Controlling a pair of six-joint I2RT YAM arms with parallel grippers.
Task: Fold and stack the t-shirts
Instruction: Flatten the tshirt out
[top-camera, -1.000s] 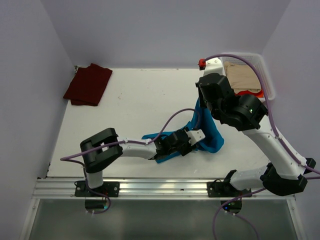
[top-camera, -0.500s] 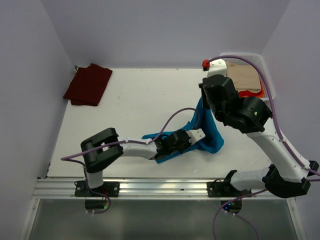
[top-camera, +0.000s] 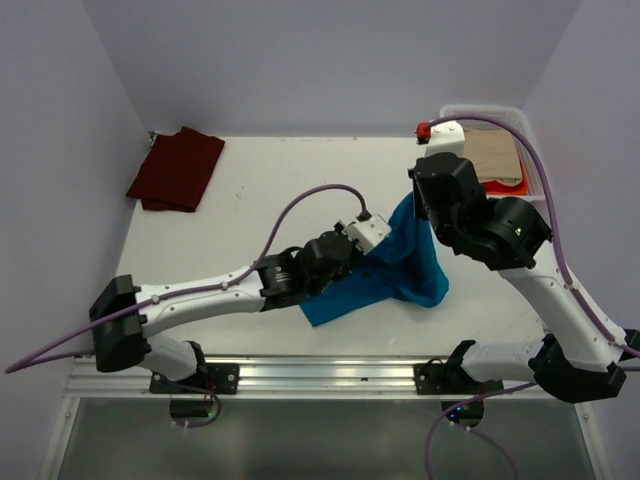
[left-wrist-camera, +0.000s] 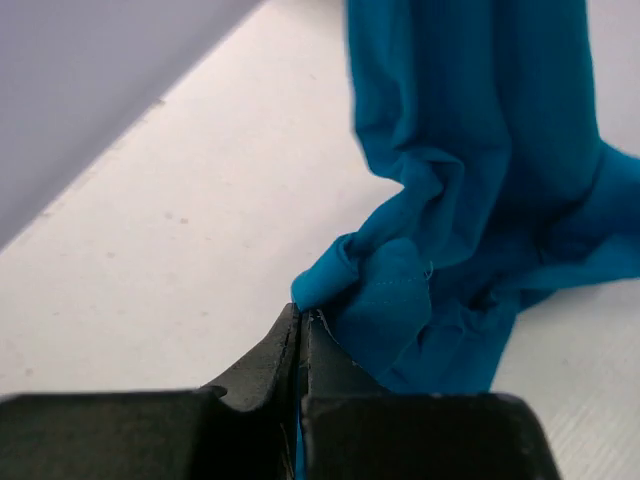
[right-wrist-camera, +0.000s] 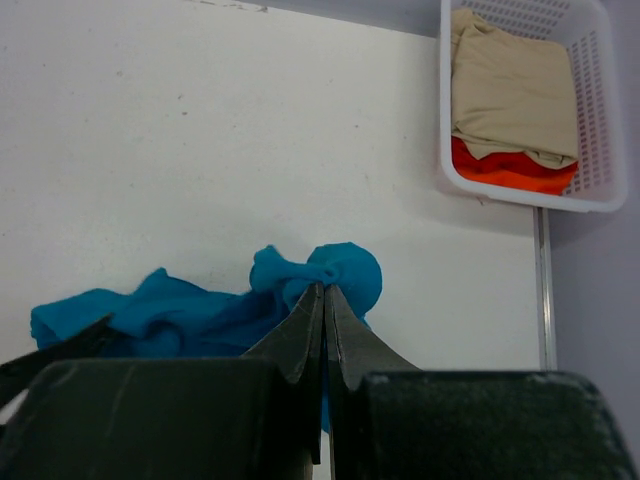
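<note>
The teal-blue t-shirt (top-camera: 400, 268) hangs crumpled between both grippers over the table's near right part, its lower folds resting on the surface. My left gripper (left-wrist-camera: 300, 316) is shut on a bunched edge of it (left-wrist-camera: 375, 290); from above this gripper (top-camera: 372, 240) sits at the shirt's left upper corner. My right gripper (right-wrist-camera: 323, 290) is shut on another bunched piece (right-wrist-camera: 340, 268), holding up the shirt's peak (top-camera: 412, 205). The dark maroon t-shirt (top-camera: 178, 168) lies folded at the far left corner, away from both arms.
A white basket (top-camera: 537, 172) stands at the far right corner, its rim (right-wrist-camera: 446, 150) also in the right wrist view, with a beige cloth (right-wrist-camera: 510, 85) on an orange one (right-wrist-camera: 510, 170) inside. Purple walls close the table on three sides.
My left gripper has shut on the teal-blue shirt's edge, and the left arm has stretched out and lifted it up and back. The right arm has shifted slightly right.
</note>
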